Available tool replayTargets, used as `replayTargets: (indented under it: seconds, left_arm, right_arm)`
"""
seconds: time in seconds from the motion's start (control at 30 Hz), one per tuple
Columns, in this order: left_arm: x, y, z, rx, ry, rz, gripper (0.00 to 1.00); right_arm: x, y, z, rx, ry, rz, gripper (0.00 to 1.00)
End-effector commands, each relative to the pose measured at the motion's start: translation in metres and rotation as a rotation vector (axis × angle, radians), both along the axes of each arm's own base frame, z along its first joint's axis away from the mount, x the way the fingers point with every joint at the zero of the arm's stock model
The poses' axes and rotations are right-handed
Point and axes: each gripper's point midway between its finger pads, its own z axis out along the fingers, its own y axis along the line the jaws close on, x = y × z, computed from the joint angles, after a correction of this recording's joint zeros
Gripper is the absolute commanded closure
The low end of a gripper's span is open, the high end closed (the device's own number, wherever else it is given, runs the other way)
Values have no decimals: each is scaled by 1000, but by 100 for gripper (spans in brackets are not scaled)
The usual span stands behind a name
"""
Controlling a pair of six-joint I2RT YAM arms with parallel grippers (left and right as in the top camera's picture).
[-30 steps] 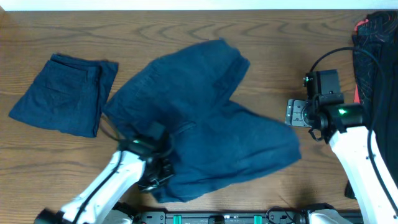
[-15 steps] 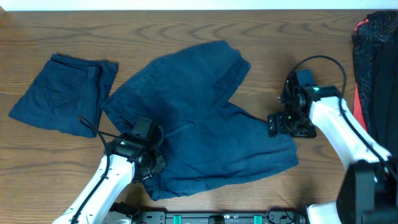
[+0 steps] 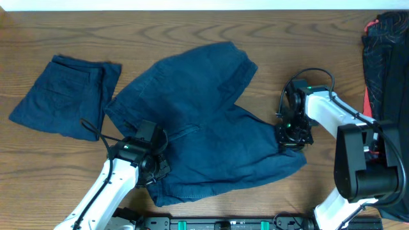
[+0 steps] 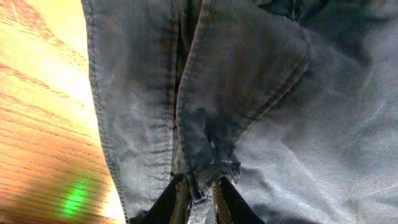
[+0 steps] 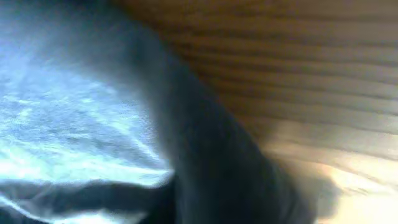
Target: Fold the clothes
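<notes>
Over the last second the right arm [image 3: 332, 112] has swung in from the counter's [image 3: 287, 38] right side, so that the right jaws now press at the right-hand edge of the spread shorts [image 3: 204, 121], while the left arm [image 3: 118, 182] has held its place for the last half second. The spread shorts lie in the middle of the counter, a large dark navy, denim-like piece spread loosely with one leg angled toward the far side and soft rumples across it. In the left wrist view the cloth [image 4: 249, 93] shows pale stitched seams and a curved flap. The left jaws are clenched on a bunched fold of it at the shorts' near left edge. The right wrist view is blurred, showing only blue cloth [image 5: 74, 93] against wood grain, so one cannot tell whether the right jaws are closed. The folded shorts [image 3: 64, 96], of the same navy cloth with a pocket and seams showing, lie as a flat, roughly four-sided packet just beside the spread pair on the left. The counter is brown wood with a bold wavy grain. At its right edge sits a heap of black fabric [image 3: 383, 57] with red stitching. A pale strip [image 3: 192, 4] runs along the far edge.
</notes>
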Motion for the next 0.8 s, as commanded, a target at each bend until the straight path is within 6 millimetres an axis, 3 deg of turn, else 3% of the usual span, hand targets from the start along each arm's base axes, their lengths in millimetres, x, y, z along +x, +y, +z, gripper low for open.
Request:
replayTargets:
  seconds: [0.0,0.1,0.3,0.53,0.77]
  left_arm:
    - [6,1,1,5,-28,-9,94]
    - [19,-3,2,-7,-85,-64,94]
    - [49,-14,4,-44,-197,-79,94]
    - [64,-39,9,-166,-250,-122,94]
    - [54,-48,7,-169,-229,-190,94]
  right_arm:
    - [0,-2,-11,11,12,-12,99]
    - [13,-27,-12,-110,-35,-115,99]
    - [26,-68,0,-191,-91,-298,99]
    - [13,-118,21,-328,-93,-454,99]
    - [-12,-120,35,-344,-14,-466,99]
